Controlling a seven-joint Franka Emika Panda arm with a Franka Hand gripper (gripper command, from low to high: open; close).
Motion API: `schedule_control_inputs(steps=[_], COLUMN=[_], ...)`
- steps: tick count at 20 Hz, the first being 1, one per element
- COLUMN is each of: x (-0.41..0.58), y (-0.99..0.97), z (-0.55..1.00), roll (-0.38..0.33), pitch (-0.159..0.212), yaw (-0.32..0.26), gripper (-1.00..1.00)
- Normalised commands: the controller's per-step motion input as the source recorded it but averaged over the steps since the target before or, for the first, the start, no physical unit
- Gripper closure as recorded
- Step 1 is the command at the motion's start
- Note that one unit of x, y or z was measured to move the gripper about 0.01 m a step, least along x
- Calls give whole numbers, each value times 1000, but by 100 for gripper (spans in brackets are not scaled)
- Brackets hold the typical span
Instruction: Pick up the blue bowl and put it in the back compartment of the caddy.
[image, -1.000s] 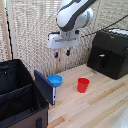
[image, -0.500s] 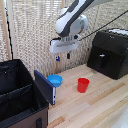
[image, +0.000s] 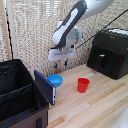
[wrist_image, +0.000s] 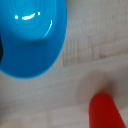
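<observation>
The blue bowl (image: 54, 80) sits on the wooden table right beside the flat dark-blue object standing upright against the caddy. In the wrist view the blue bowl (wrist_image: 31, 36) fills much of the picture, with the red cup (wrist_image: 106, 111) close by. My gripper (image: 61, 63) hangs above and slightly behind the bowl, fingers pointing down wide open and nothing held. The caddy (image: 20, 100) is the large black box at the exterior view's left; its divider splits it into two sections, and the back compartment (image: 11, 75) is the farther one.
A red cup (image: 83, 85) stands on the table to the exterior view's right of the bowl. A black boxy appliance (image: 110, 52) with a handle sits at the back right. A slatted screen forms the backdrop.
The arm has shifted toward the exterior view's left and lowered a little, bringing the gripper closer over the bowl. Bowl and cup have not moved.
</observation>
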Motion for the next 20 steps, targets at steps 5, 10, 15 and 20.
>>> schedule_control_inputs(steps=[5,10,15,20], x=[37,11,11,202], y=[-134,-67,0,-6], z=[-371,-377,-282,-214], roll=[-2,-49,-61,-15], pitch=[-114,46,126,17], yaw=[-7,0,0,17], gripper=[-100,-100,-100,100])
